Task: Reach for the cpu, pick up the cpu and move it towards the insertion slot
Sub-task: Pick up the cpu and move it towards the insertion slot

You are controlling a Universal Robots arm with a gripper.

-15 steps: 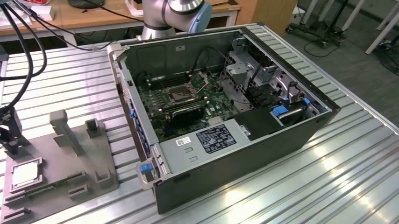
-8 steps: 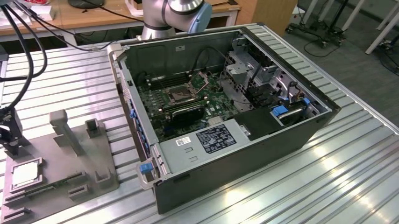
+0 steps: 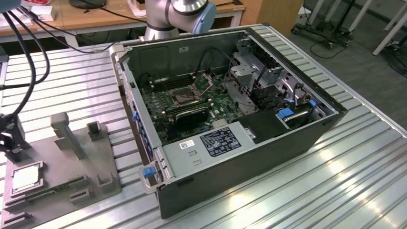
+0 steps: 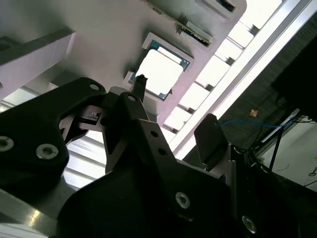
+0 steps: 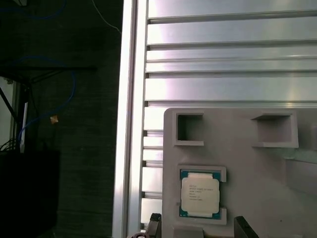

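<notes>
Found the small flat square cpu [image 5: 199, 194], silvery-beige metal top inside a blue-green rim, lying flat and face up in a shallow recess of the grey plastic tray [image 5: 237, 166], close to one tray edge. Saw the black two-fingered gripper [image 5: 198, 229] hanging above it, clear of both chip and tray, with fingers [image 5: 154, 225] spread wide and nothing held between them. Noted each fingertip lined up roughly outside an opposite side of the chip. Located the square silver-framed insertion slot [image 3: 182, 98], dark in the centre, on the green circuit board [image 3: 219, 95] inside the open black computer case [image 3: 254, 162], well apart from the tray across the ribbed aluminium table [image 3: 343, 181].

Judged the chip light, thin and stiff, with a smooth metal top likely to slide under a loose pinch. Judged the underside delicate too, so no pressing down or dragging. Reckoned the best hold to be across two opposite edges, on the blue-green rim, at the sides seemingly left open by the raised lips of the recess. Expected little room for fingertips there, hence a need for a level, centred grasp, to avoid tilting or jamming the chip against those lips.
</notes>
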